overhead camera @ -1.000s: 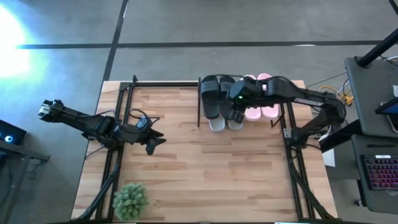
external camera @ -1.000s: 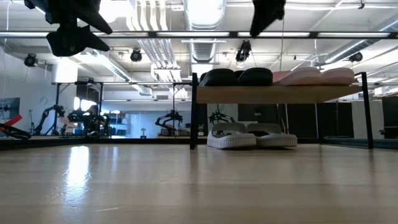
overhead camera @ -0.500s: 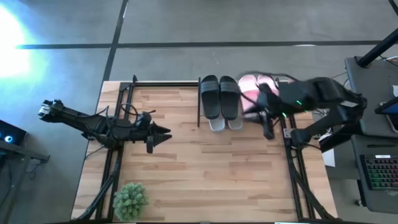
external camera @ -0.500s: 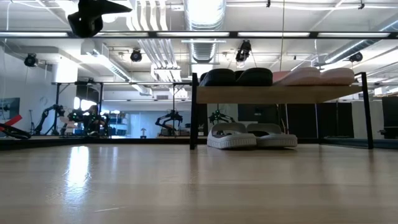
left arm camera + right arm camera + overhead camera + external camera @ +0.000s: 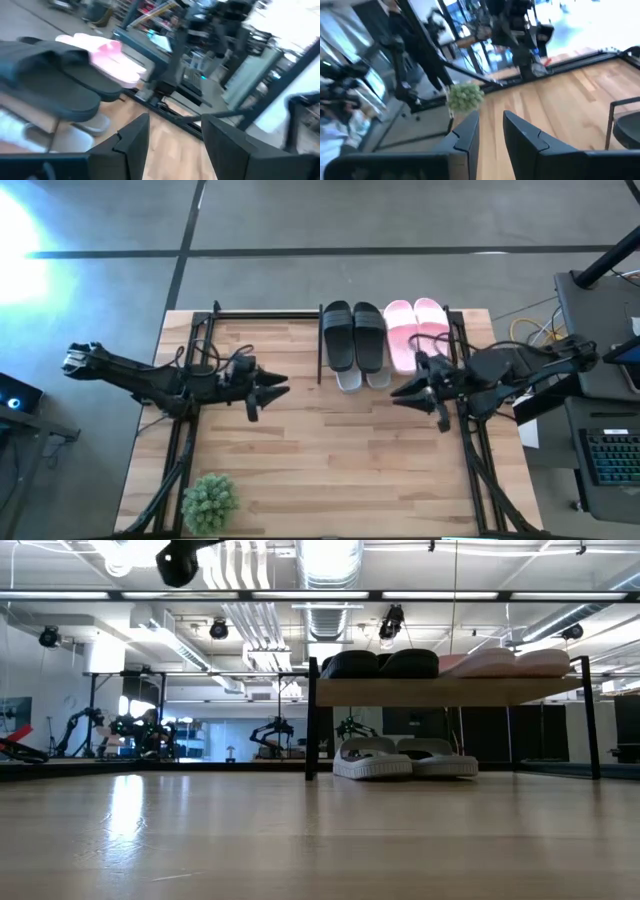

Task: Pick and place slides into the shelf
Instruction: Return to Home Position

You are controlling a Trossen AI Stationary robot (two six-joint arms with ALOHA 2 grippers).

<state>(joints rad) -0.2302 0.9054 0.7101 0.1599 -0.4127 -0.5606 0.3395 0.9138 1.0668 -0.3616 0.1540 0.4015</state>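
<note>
Nearest you, at the lower left of the high view, only the plant (image 5: 210,500) stands on the table (image 5: 330,470). No slide lies loose out front, so the picking looks done, and what is left, as I judge it, is parking the arms. Mid-table, your left gripper (image 5: 280,386) hangs left of centre, its arm stretched in high from the left edge and pointing right toward the shelf. In the left wrist view its fingers (image 5: 131,145) stand well apart with nothing between them. Your right gripper (image 5: 402,393) hangs right of centre, just in front of the shelf's right end and pointing left, with its arm folded back toward the right edge. Its fingers (image 5: 464,142) show only a narrow gap, also empty. Farthest, at the top centre-right, the shelf (image 5: 450,691) carries the black slides (image 5: 353,337) on its plank top and, just beside them on the right, the pink slides (image 5: 417,330). The grey slides (image 5: 364,380) sit underneath, toes poking out toward you, and in the low view they rest side by side below the plank.
</note>
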